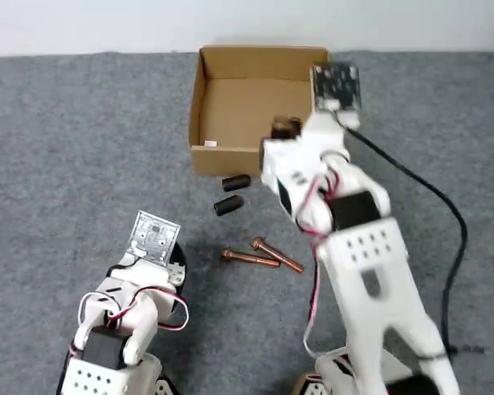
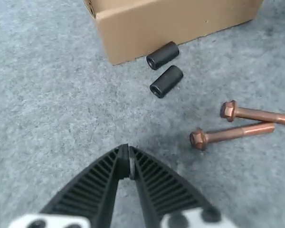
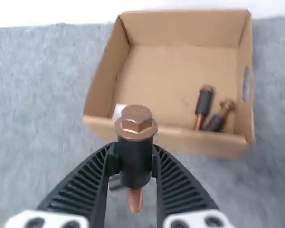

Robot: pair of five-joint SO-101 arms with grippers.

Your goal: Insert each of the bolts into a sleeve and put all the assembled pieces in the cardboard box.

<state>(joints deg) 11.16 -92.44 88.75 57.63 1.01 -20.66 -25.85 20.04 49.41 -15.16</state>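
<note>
While the right claw [image 3: 135, 164] is clamped on the black sleeve of an assembled piece [image 3: 135, 124], with the copper bolt head showing at one end and the shank tip at the other, the chief hazard is position. In the high view the piece sits about at the front wall of the cardboard box [image 1: 210, 107], toward its right corner, and whether it has cleared that wall cannot be told. Risk one: a release here may strike the wall's rim and drop the piece outside onto the counter [image 1: 66, 148], close to the two loose sleeves [image 1: 236, 182] lying just in front of the box. Risk two: the grip is on the sleeve alone, so a tilt of the wrist could let the bolt slide out and undo the assembly. Risk three, minor: a drop may land on the two finished pieces [image 3: 203, 107] lying side by side on the box floor near its front wall. Right arm: stretched forward from its base at the near edge, claw aimed down toward the box. Left arm: folded low at the near left, left claw [image 2: 128, 159] with tips together, holding nothing, pointed toward the loose sleeves and the two loose bolts [image 2: 232, 134], which lie close together at an angle, not yet assembled.
</note>
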